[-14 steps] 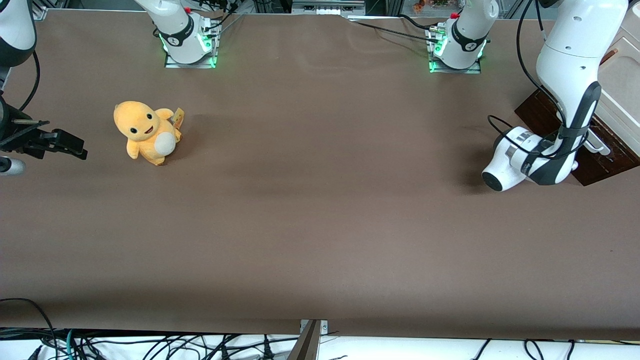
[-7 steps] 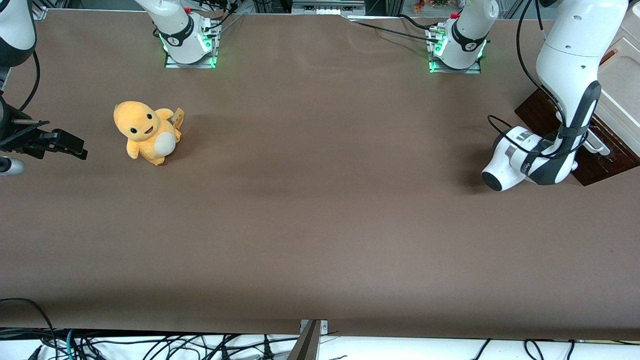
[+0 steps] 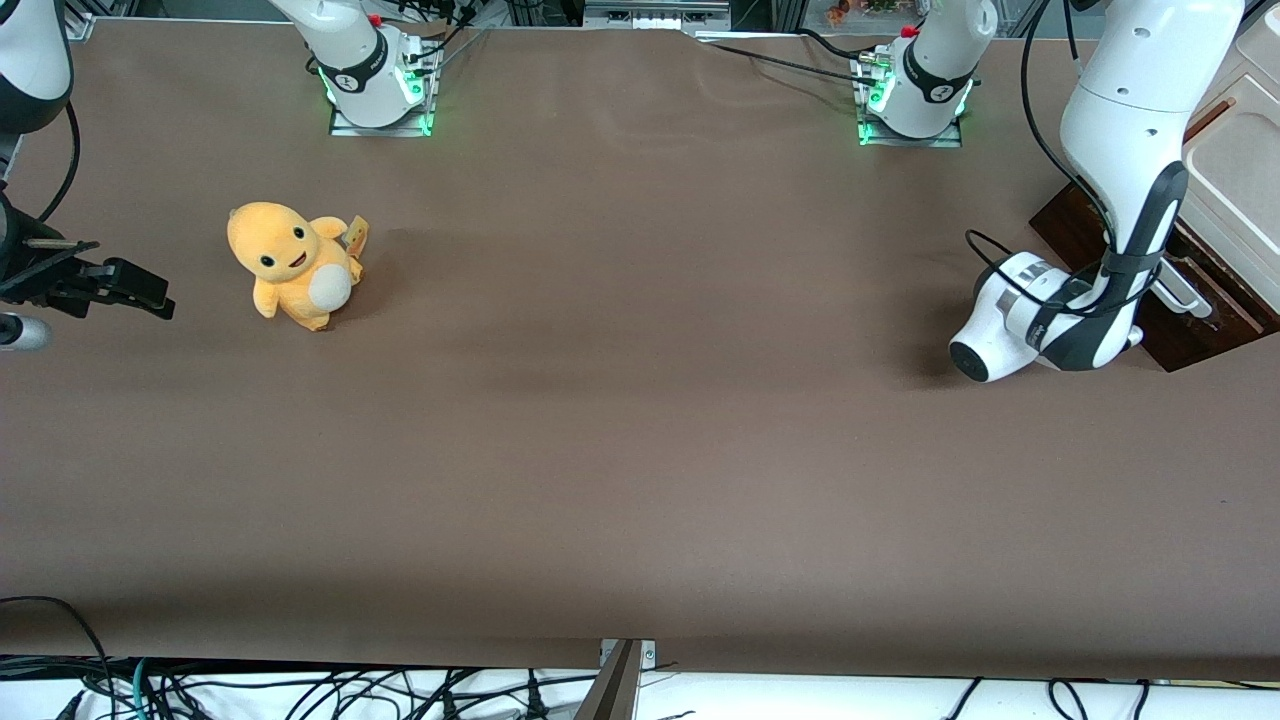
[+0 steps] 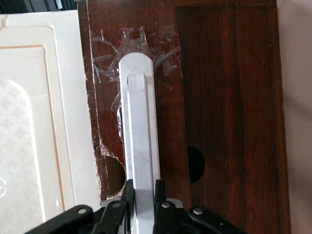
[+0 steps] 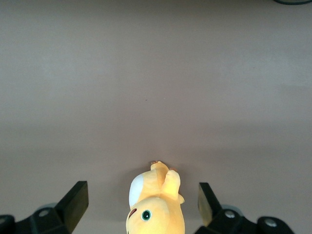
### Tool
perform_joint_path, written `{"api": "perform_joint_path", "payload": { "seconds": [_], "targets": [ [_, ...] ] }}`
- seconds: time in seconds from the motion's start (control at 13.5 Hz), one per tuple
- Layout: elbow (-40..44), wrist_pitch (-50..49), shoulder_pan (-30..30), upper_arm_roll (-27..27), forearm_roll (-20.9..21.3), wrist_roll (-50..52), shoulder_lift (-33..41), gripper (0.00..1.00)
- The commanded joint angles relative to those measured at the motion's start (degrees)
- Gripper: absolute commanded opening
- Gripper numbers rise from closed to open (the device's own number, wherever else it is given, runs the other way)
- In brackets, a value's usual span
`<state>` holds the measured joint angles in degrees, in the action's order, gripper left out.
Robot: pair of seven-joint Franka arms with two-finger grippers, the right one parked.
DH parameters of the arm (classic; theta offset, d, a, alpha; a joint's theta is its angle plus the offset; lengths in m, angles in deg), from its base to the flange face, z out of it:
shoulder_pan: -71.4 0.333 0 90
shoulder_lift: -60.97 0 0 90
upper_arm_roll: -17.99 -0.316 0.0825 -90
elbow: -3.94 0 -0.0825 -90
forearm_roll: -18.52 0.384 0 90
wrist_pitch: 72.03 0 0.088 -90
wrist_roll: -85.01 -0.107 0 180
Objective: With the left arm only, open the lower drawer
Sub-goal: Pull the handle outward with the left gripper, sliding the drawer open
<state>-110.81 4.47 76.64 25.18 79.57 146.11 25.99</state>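
Observation:
The lower drawer's dark brown wood front carries a silvery-white bar handle. My left gripper is shut on that handle, one black finger on each side of the bar. In the front view the left arm reaches down at the working arm's end of the table, with its wrist in front of the drawer. One end of the handle shows beside the arm. The gripper itself is hidden there by the wrist.
The cream cabinet body stands above the drawer; it also shows in the left wrist view. A yellow plush toy sits toward the parked arm's end of the table. Two arm bases stand at the table's back edge.
The left arm's wrist has shifted a little away from the cabinet, toward the parked arm's end, with the handle in its grip. The plush toy has not moved.

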Motion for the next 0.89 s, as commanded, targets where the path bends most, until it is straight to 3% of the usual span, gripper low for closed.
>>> {"api": "perform_joint_path", "payload": {
  "seconds": [0.0,0.81],
  "targets": [
    [0.7,0.0,-2.3,0.1,1.1,-2.3,1.3,0.02],
    [5.2,-2.7,-7.2,0.0,-1.5,-3.2,0.7,0.03]
  ]
}}
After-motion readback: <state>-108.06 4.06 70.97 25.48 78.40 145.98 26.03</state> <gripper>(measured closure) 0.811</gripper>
